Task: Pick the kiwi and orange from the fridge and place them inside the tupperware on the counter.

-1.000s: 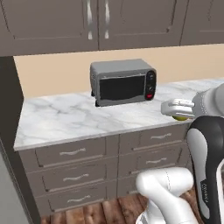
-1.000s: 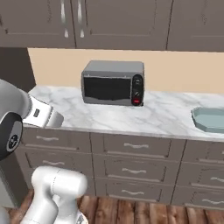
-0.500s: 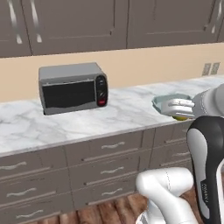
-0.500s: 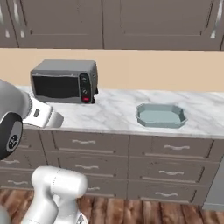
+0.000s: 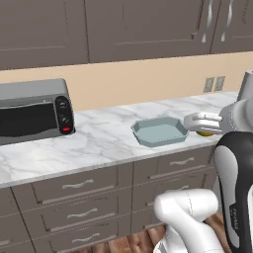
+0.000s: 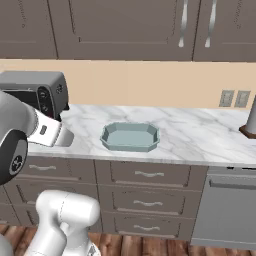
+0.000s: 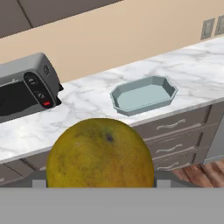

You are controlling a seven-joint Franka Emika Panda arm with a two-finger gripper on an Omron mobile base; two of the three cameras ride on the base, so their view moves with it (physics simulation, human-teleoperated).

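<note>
The orange [image 7: 100, 153], a dull orange-yellow ball, looms large at the bottom of the hand view and covers the finger tips. My gripper [image 5: 200, 127] is shut on the orange [image 5: 204, 132] and holds it in the air in front of the counter, still short of the tupperware [image 5: 160, 131]. The tupperware [image 6: 131, 136] [image 7: 144, 95] is a shallow pale blue-grey tray and lies empty on the white marble counter [image 5: 99, 143]. The kiwi and the fridge are out of view.
A grey toaster oven [image 5: 32, 111] [image 6: 37, 92] stands on the counter left of the tray. Wall outlets [image 6: 234, 98] sit on the beige backsplash at the right. A grey cone-shaped thing [image 6: 250, 120] stands at the counter's far right. Drawers [image 6: 145, 175] run below and cabinets above.
The whole picture has slid left as the base drove right along the counter. The toaster oven now sits at the left and the tray near the middle. The orange stays in the gripper.
</note>
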